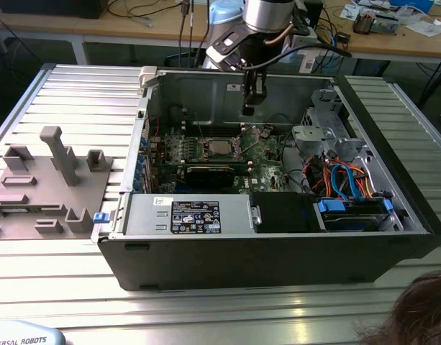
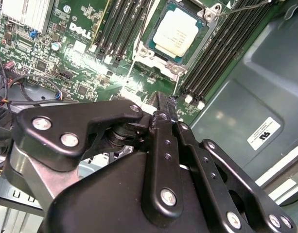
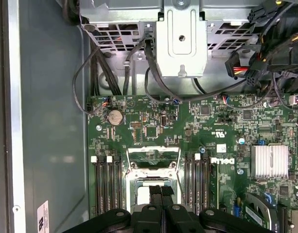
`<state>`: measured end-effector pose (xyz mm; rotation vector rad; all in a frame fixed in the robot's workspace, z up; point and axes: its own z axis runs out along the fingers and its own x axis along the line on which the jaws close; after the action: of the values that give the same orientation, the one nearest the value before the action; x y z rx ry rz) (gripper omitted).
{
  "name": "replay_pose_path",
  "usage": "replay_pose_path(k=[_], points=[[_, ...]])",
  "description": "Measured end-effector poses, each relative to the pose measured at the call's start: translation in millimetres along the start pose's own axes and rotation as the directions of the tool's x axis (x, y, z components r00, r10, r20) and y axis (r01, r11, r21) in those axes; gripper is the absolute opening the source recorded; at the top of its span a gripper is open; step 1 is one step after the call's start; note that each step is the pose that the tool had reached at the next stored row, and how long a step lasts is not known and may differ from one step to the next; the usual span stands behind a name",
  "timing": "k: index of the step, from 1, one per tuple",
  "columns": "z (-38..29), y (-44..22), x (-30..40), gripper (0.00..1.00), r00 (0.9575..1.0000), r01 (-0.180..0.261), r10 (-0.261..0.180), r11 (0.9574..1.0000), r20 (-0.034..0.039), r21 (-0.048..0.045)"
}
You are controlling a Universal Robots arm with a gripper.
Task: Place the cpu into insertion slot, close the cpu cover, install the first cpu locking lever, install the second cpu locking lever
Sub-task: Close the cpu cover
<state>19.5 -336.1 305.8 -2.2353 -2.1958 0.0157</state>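
The cpu, a small square chip with a silver top, lies flat in the insertion slot on the green motherboard; it also shows in the exterior view as the cpu. The cpu cover, a silver frame with a square opening, stands swung open on the drive-cage side of the socket. My gripper hangs above the board a little to the exterior view's right of the chip. Its fingers are pressed together with nothing between them, as the gripper shows. A thin wire lever runs beside the socket.
Black memory slots flank the socket on both sides. A metal drive cage with bundled cables and a finned heatsink lie nearby. A grey fixture sits outside the case. A person's head is at the table's near edge.
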Motion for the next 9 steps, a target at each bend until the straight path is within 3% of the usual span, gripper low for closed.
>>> replay_pose_path(k=[2, 5, 9], points=[[0.2, 1.2, 0.0, 0.11, 1.0000, 0.000, 0.000, 1.0000, 0.0001, 0.0000], [1.9, 10.9, 0.2, 0.11, 1.0000, 0.000, 0.000, 1.0000, 0.0000, 0.0000], [2.2, 12.5, 0.2, 0.11, 1.0000, 0.000, 0.000, 1.0000, 0.0000, 0.0000]])
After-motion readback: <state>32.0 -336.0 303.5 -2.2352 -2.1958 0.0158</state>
